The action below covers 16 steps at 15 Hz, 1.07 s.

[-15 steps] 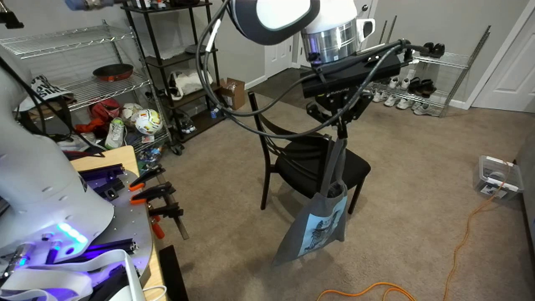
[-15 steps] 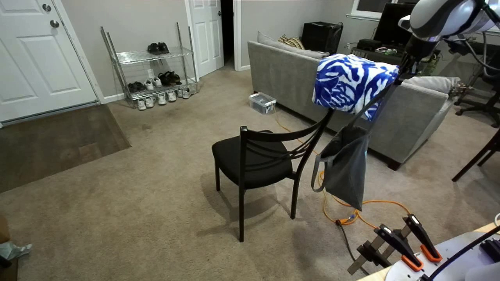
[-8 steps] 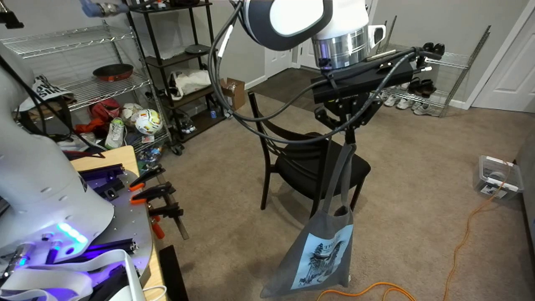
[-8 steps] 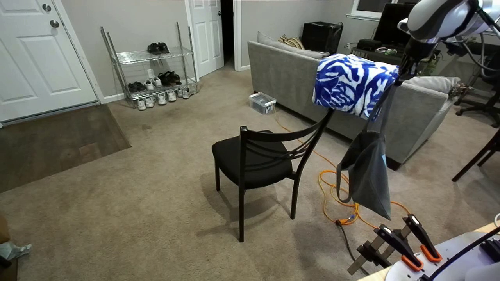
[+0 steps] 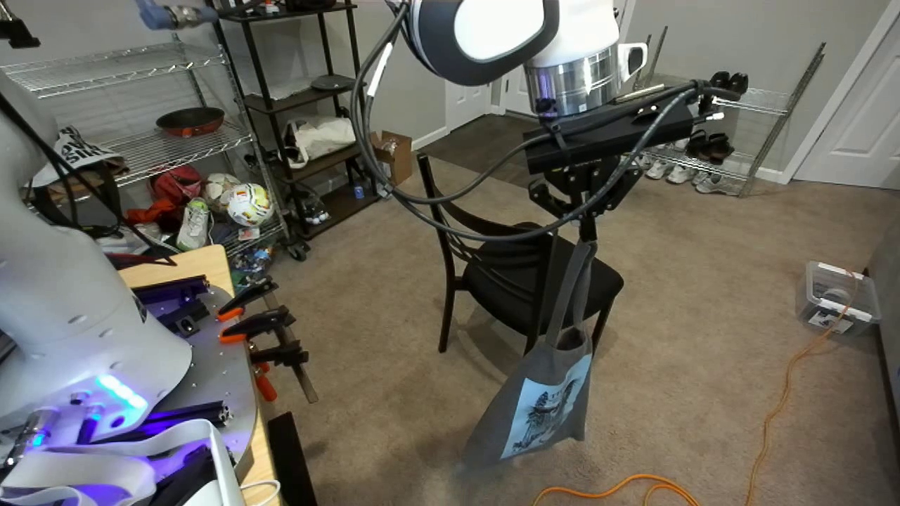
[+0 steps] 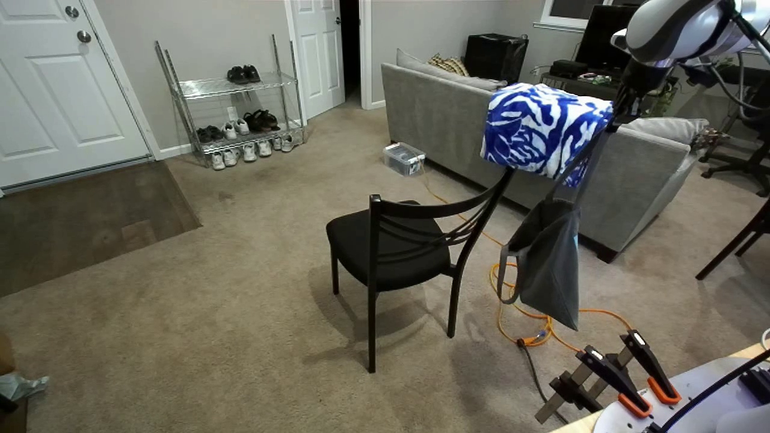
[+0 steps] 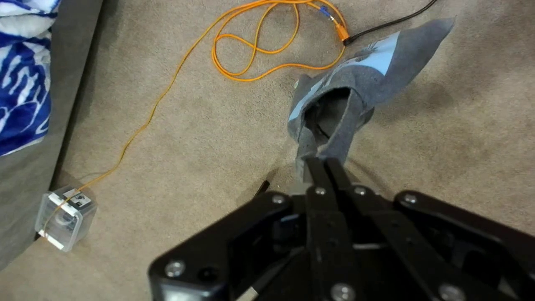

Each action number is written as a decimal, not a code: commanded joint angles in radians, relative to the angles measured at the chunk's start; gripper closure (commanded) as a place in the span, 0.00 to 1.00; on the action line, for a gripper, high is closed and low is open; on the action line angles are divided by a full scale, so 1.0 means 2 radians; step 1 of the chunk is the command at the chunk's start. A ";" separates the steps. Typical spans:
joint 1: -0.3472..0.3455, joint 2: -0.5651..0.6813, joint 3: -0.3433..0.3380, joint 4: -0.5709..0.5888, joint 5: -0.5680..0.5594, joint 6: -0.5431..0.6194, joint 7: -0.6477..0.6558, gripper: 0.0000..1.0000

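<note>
Pinching the gray bag [image 5: 545, 404] by one strap [image 5: 564, 295]; gripper [image 7: 321, 161] pressed together on it; bag hangs near the chair [image 6: 409, 270], apart from it; grip looks done, release not yet.

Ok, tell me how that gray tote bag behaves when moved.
The gray tote bag is probably floppy: its loose strap droops in a loop. It will likely swing, since it hangs from the gripper by its other strap alone. Its soft-looking fabric seems unlikely to break.

a gray sofa [image 6: 436, 114] stands on beige carpet [image 6: 210, 337] near pale walls [image 6: 222, 24].
</note>
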 commanded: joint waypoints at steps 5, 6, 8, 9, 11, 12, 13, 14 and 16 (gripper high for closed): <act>0.005 0.050 0.050 0.072 0.008 -0.008 0.041 0.99; 0.005 0.059 0.055 0.083 0.008 -0.008 0.047 0.99; 0.006 0.074 0.064 0.101 0.006 -0.007 0.055 0.99; 0.007 0.080 0.069 0.110 0.003 -0.008 0.059 0.99; 0.015 0.091 0.075 0.120 -0.011 -0.001 0.064 0.99; 0.020 0.093 0.078 0.123 -0.018 0.000 0.066 0.99; 0.026 0.094 0.081 0.124 -0.024 0.002 0.067 0.99; 0.034 0.095 0.084 0.126 -0.031 0.004 0.069 0.99; 0.049 0.096 0.092 0.130 -0.041 0.004 0.073 0.99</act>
